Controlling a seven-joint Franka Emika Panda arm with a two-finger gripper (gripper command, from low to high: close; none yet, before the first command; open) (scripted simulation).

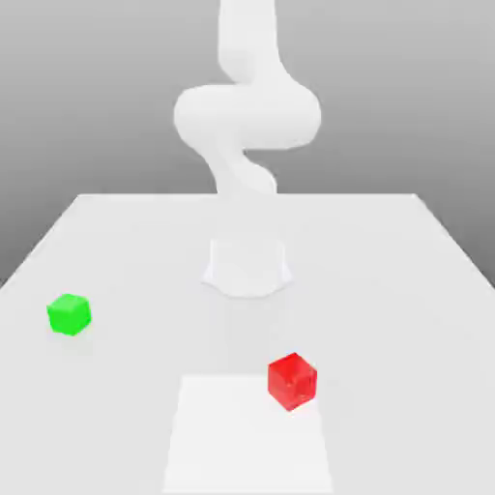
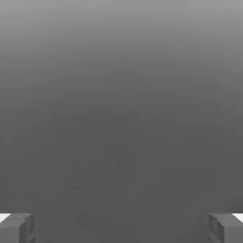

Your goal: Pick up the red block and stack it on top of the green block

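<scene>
The white arm [image 1: 247,116] is cut off at the exterior view's top.

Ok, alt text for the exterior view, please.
Red cube and green cube sit well apart on a pale table, red nearer the camera, green toward the exterior view's left; the white robot arm rises behind them.

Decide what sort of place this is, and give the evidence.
Probably a simulated robotics test scene: a smooth white robot arm stands over a plain pale tabletop holding a glossy red cube and a bright green cube, against a featureless grey backdrop.
</scene>
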